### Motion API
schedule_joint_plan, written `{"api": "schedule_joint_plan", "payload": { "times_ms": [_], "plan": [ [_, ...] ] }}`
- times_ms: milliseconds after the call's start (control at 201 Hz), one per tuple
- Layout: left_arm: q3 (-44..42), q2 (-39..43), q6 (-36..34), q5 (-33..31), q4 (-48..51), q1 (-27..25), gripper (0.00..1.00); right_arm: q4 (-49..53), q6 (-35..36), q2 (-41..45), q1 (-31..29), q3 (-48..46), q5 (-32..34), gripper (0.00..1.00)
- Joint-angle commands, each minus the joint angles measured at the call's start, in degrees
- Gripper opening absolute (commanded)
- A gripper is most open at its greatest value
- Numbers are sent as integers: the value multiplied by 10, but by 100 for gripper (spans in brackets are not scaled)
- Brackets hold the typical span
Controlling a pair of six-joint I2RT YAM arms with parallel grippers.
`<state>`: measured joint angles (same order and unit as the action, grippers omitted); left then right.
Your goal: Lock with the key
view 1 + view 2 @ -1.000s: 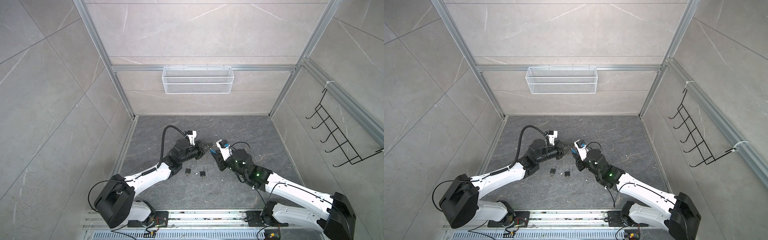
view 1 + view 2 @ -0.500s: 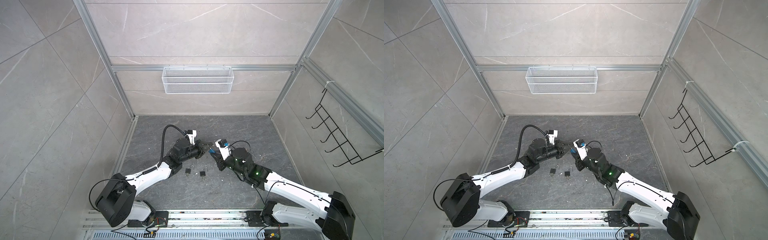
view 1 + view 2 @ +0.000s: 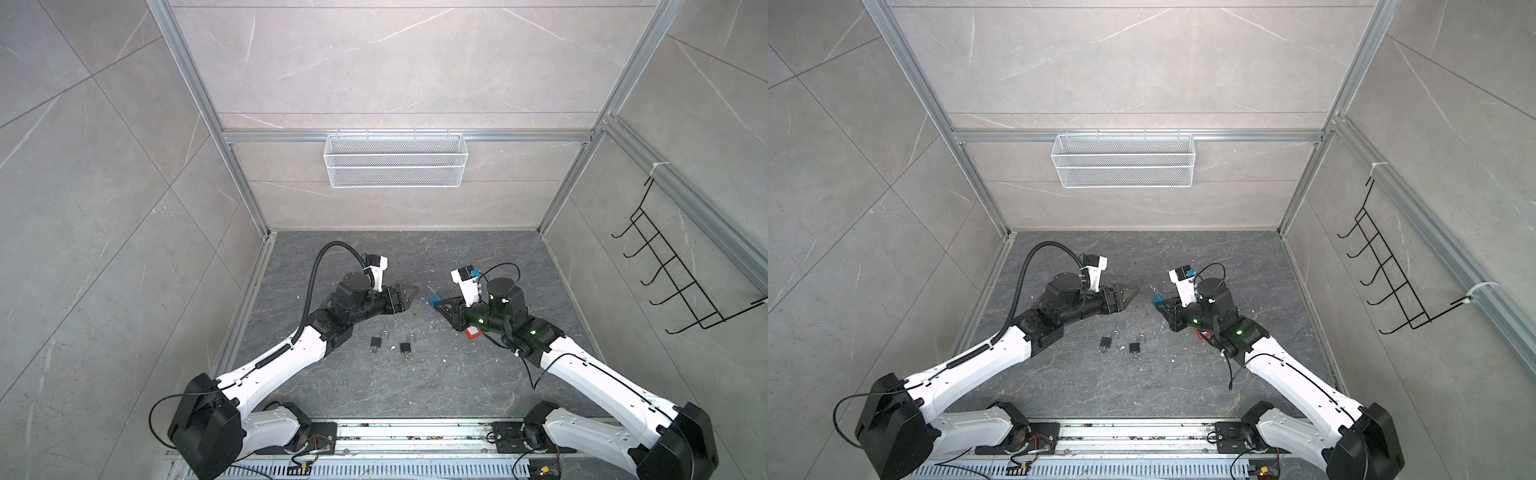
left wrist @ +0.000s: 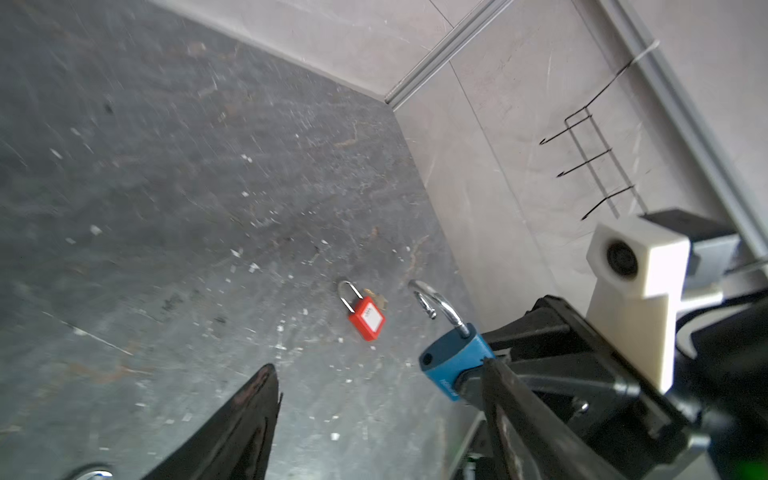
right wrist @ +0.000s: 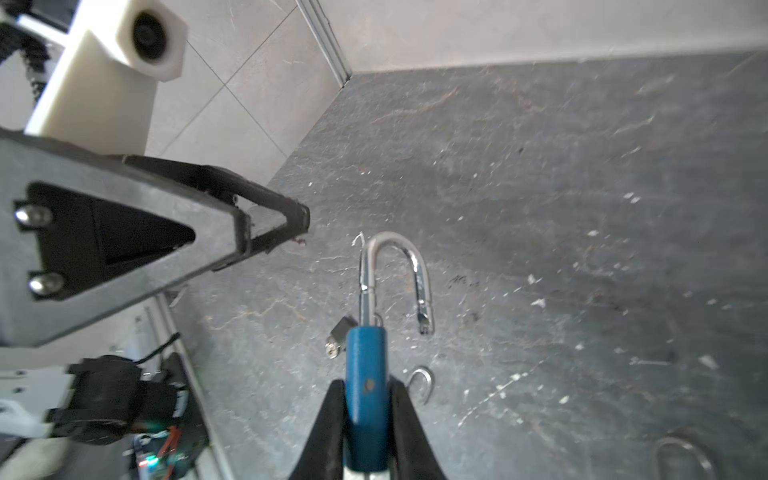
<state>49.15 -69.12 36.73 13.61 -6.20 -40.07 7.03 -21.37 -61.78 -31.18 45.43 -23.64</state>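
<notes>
A blue padlock with its silver shackle swung open sits in my right gripper, which is shut on its body. Both top views show this pair above the middle of the dark floor. My left gripper faces it across a small gap, open and empty. In the left wrist view the blue padlock lies just beyond one finger. No key shows at the blue padlock; its lower end is hidden between the right fingers.
Two small black padlocks lie on the floor in front of the grippers, each with a small silver ring at its near end. A red padlock lies under the right arm. A wire basket and a hook rack hang on the walls.
My left gripper has gone from shut to wide open near the blue padlock. The right gripper keeps its hold and has drawn back slightly to the right.
</notes>
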Motion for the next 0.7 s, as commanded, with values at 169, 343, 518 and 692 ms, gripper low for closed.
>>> {"api": "schedule_joint_plan", "payload": {
  "times_ms": [169,343,518,692],
  "plan": [
    [-63,33,-243,202,-87,21,77,-63,-181,-52,41,5,-337,0],
    [-76,33,-251,232,-112,21,76,-109,-219,-48,44,-24,-359,0],
    [-78,18,-220,262,-139,22,68,-177,-257,-64,45,-44,-381,0],
    [-63,4,-207,280,-122,22,58,-188,-262,-61,46,-46,-377,0]
  ]
}}
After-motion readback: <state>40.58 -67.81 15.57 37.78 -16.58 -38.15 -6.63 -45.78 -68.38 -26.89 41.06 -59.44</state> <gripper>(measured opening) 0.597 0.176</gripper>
